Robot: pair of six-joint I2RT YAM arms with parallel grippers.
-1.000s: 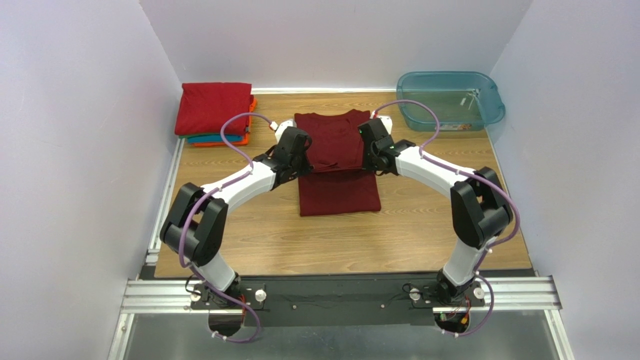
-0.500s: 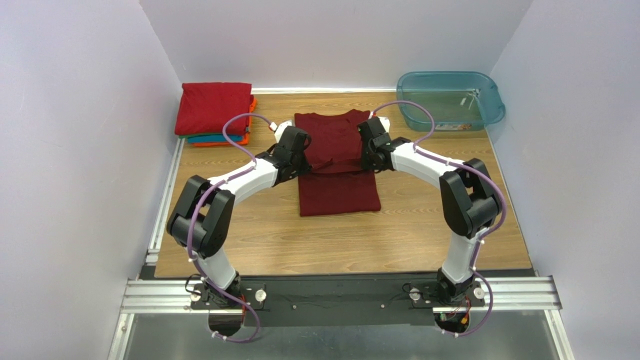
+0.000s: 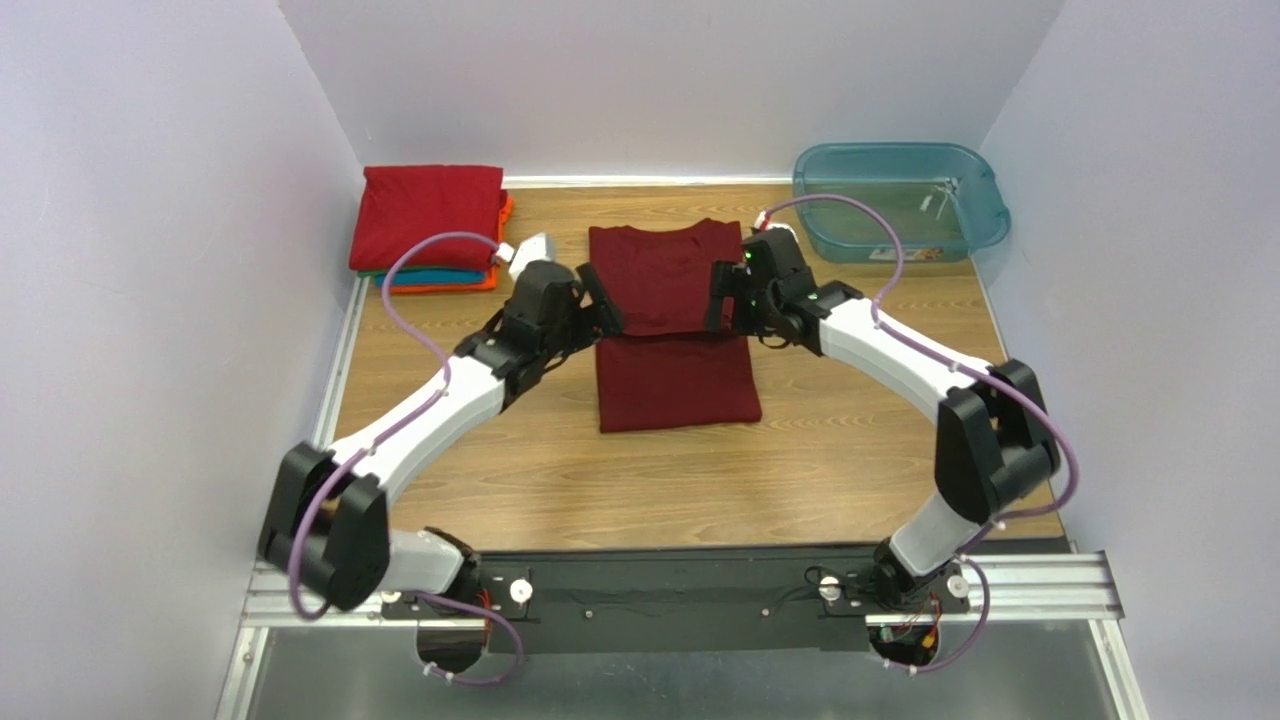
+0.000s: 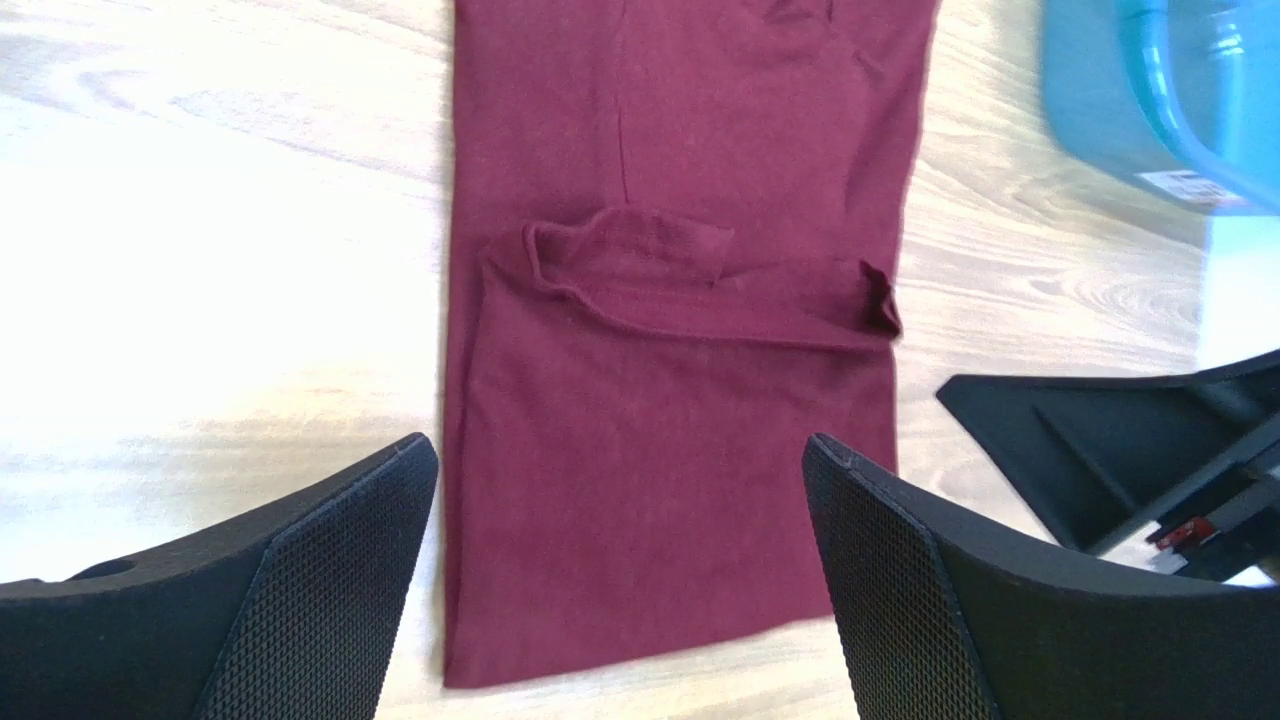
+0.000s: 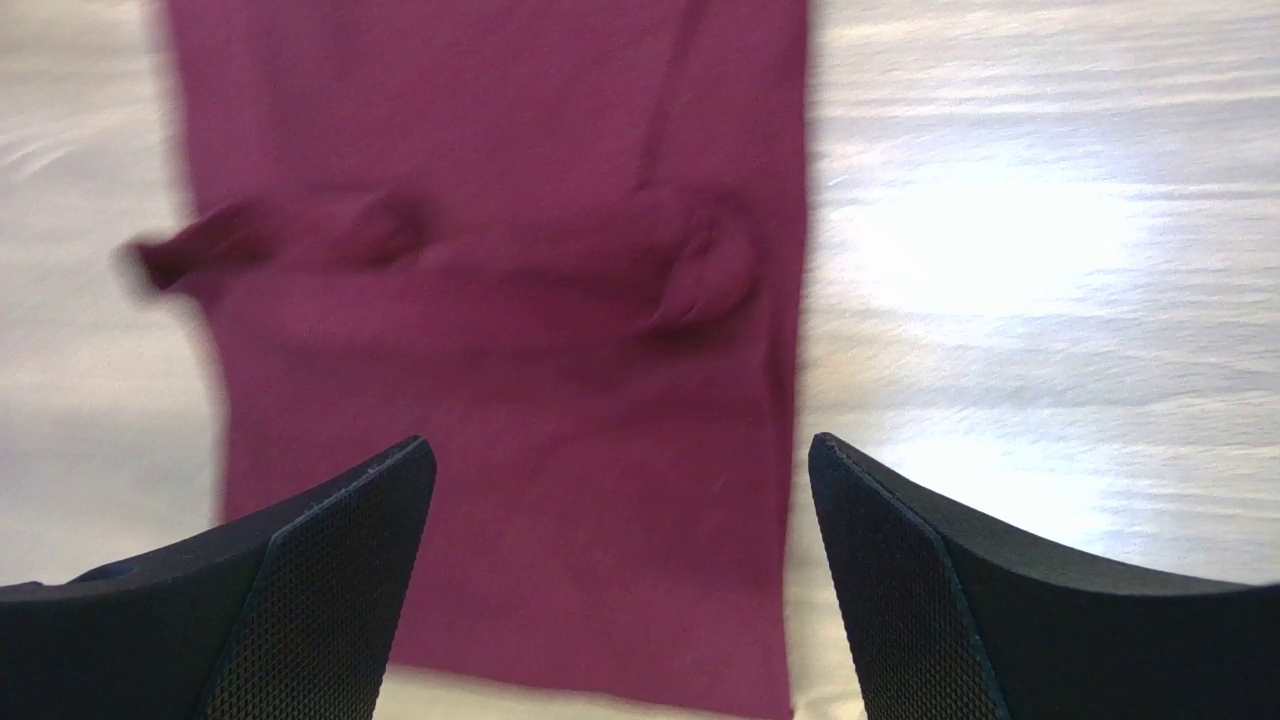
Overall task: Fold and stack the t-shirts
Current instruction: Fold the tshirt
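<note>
My left gripper (image 4: 624, 480) and right gripper (image 5: 619, 480) hang spread wide, holding nothing, just over the maroon shirt (image 3: 672, 338), which lies half-folded mid-table. Its turned-over edge is rumpled, so I judge a careless pinch there could drag it crooked or undo the fold. The table (image 3: 842, 450) is smooth wood-grain. The folded stack (image 3: 428, 218) sits at eleven o'clock, the tub (image 3: 899, 198) at one, with pale walls (image 3: 676, 75) beyond.

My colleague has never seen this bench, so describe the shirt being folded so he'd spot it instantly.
Start at the wooden table and look to its middle. The dark maroon t-shirt lies there, its near part folded over. Unlike the bright folded stack at the far left corner, it is dark and lies alone.
</note>
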